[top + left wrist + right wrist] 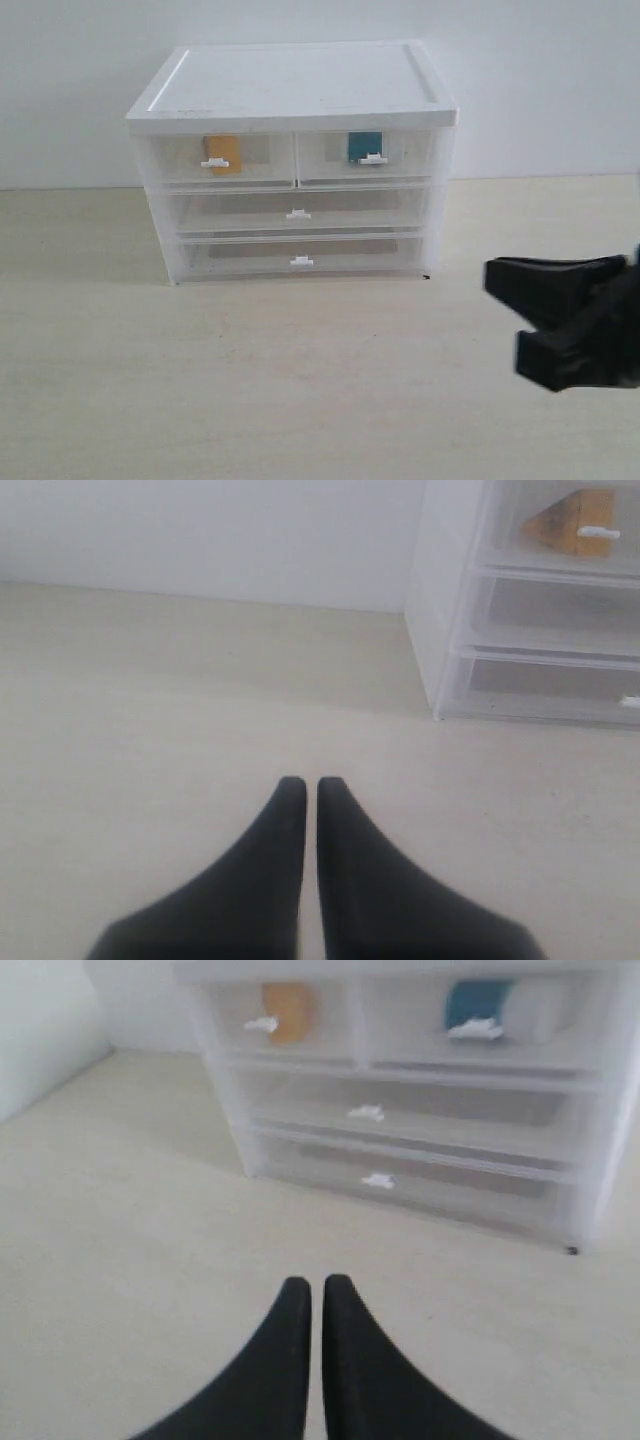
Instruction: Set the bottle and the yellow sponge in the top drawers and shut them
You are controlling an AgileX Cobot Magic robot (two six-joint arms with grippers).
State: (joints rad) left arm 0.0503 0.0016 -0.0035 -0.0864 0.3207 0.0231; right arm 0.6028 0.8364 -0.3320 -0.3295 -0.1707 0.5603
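The yellow sponge (224, 153) (575, 520) (288, 1010) lies inside the top left drawer (265, 165), which is pushed in flush. The bottle (365, 146) (500, 1007), its teal label showing, lies inside the top right drawer (412, 155), also pushed in. My right gripper (565, 320) (317, 1282) hovers high over the table, off to the right and in front of the unit, shut on nothing. My left gripper (311, 783) is shut and empty over bare table to the left of the unit; the exterior view does not show it.
The white-topped drawer unit (300, 80) stands at the back middle against a white wall. Its two full-width drawers (298, 212) (300, 258) are pushed in. Pale tabletop (250, 380) stretches in front of the unit.
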